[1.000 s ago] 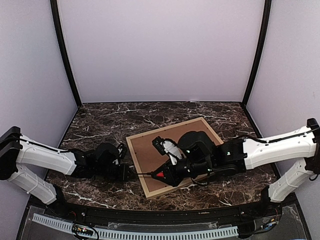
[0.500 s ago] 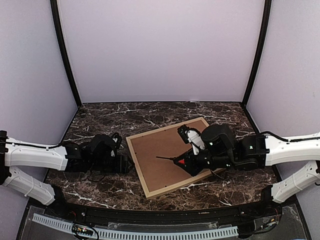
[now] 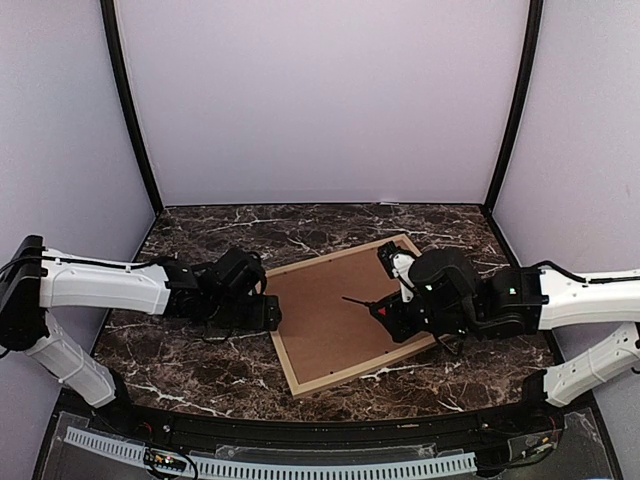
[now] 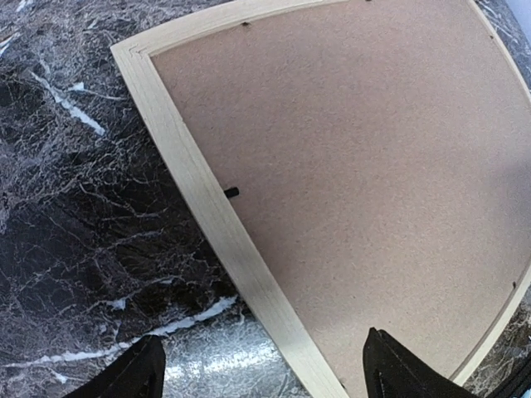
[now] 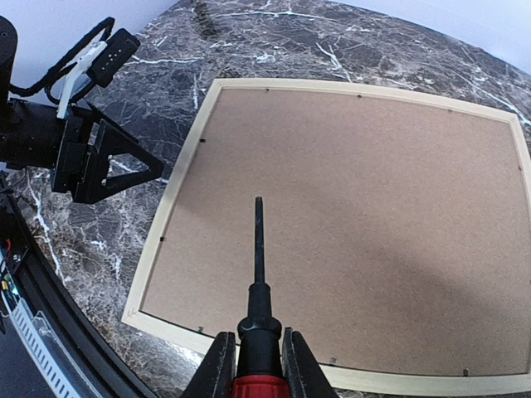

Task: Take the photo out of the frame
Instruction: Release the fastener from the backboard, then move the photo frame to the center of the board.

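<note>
The light wooden frame [image 3: 345,377] lies face down on the marble table, its brown backing board [image 3: 325,320] facing up. The photo is hidden beneath that board. My left gripper [image 3: 268,312] is open at the frame's left rail [image 4: 195,186]; in the left wrist view one finger stands over the marble and the other over the board [image 4: 357,166]. My right gripper [image 5: 259,352] is shut on a red-handled screwdriver [image 5: 258,249]. Its black shaft points across the board towards the left arm, with the tip [image 3: 347,299] over the board's middle.
Small black retaining tabs [image 4: 231,192] sit along the frame's inner edge. Dark marble table [image 3: 200,240] stretches behind and left of the frame. Lilac walls close in three sides. A black rail [image 3: 300,432] runs along the near edge.
My left gripper has opened and risen to straddle the frame's left rail. My right arm has drawn back to the right with the screwdriver, uncovering most of the backing board.
</note>
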Robot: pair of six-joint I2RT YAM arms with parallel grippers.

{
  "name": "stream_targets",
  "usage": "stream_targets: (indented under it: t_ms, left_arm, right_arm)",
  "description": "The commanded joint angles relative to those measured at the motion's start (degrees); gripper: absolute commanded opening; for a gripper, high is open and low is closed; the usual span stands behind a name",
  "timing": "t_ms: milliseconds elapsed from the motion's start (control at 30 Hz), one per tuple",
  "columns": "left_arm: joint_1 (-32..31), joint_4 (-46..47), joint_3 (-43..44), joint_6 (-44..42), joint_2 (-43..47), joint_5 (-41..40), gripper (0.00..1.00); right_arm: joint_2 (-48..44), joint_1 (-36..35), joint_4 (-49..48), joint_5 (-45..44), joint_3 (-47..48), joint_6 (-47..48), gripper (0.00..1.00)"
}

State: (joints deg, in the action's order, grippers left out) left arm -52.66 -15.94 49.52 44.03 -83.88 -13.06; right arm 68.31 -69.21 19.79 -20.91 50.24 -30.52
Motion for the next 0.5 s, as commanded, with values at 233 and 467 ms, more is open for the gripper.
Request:
stream_targets:
  t_ms: [233, 467]
  left_arm:
    - [0.03, -3.59, 4.87, 3.19, -6.19, -2.04, 0.85]
    - [0.09, -2.71, 5.17, 4.29, -8.64, -2.55, 0.74]
  right_arm:
    - [-2.57, 2.57, 7.22, -2.84, -0.59, -1.23, 0.0]
    - [-2.2, 2.73, 8.24, -3.0, -0.46, -2.36, 0.0]
